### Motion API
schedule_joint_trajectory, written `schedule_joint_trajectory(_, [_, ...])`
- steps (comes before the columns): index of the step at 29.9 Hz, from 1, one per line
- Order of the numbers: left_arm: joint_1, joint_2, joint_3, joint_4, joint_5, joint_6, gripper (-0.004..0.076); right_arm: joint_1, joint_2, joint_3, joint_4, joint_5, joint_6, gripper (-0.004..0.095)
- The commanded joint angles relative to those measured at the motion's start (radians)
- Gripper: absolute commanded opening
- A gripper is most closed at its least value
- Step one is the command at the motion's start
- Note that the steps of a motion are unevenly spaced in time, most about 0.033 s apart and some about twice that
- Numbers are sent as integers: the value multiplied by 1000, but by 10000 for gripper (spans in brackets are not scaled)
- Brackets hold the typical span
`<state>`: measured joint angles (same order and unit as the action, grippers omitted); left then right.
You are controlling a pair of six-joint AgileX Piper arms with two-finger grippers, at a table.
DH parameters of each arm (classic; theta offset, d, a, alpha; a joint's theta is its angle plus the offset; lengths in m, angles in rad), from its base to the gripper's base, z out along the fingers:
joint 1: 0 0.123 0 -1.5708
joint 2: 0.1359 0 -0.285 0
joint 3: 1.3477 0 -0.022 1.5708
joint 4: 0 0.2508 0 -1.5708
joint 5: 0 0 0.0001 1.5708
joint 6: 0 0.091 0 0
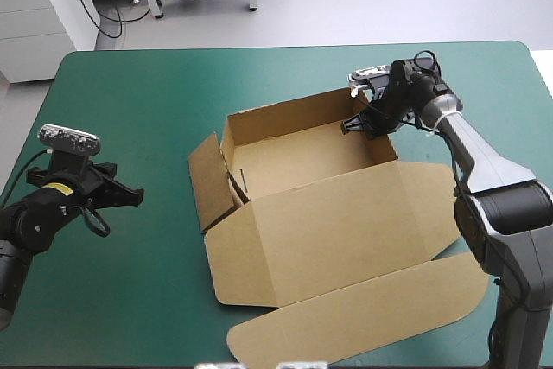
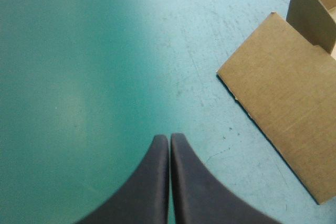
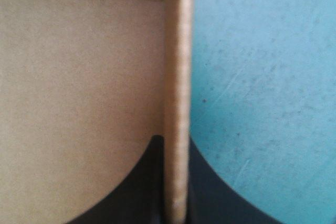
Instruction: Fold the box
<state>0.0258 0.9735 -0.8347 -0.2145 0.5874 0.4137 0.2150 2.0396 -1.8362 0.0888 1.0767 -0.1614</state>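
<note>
The brown box (image 1: 302, 162) stands in the table's middle as an open tray with raised walls, its lid (image 1: 346, 231) lying flat toward the near edge. My right gripper (image 1: 363, 124) is at the tray's right wall and shut on it; in the right wrist view the wall's edge (image 3: 177, 103) runs up between the black fingers (image 3: 142, 182), with the tray's inside on one side and teal-green cover on the other. My left gripper (image 1: 130, 196) rests shut over bare cover at the table's left, apart from the box. In its view a side flap (image 2: 283, 103) lies ahead and to one side of the gripper (image 2: 169, 145).
A loose side flap (image 1: 210, 181) stands out at the tray's left end. A long flap (image 1: 371, 317) of the lid reaches near the table's front edge. Bare teal-green cover (image 1: 121, 92) lies left of the box.
</note>
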Motion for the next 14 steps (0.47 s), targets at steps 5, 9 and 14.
schedule_joint_trajectory(5, [-2, -18, -24, -17, -56, -5, -8, -34, -167, -171, 28, 93, -66, -22])
schedule_joint_trajectory(9, [-2, -18, -24, -17, -54, -5, -8, -82, -236, -188, 127, 93, -146, -22])
schedule_joint_trajectory(14, [-2, -18, -24, -17, -64, -5, -8, -196, -305, -188, 273, 93, -224, -22])
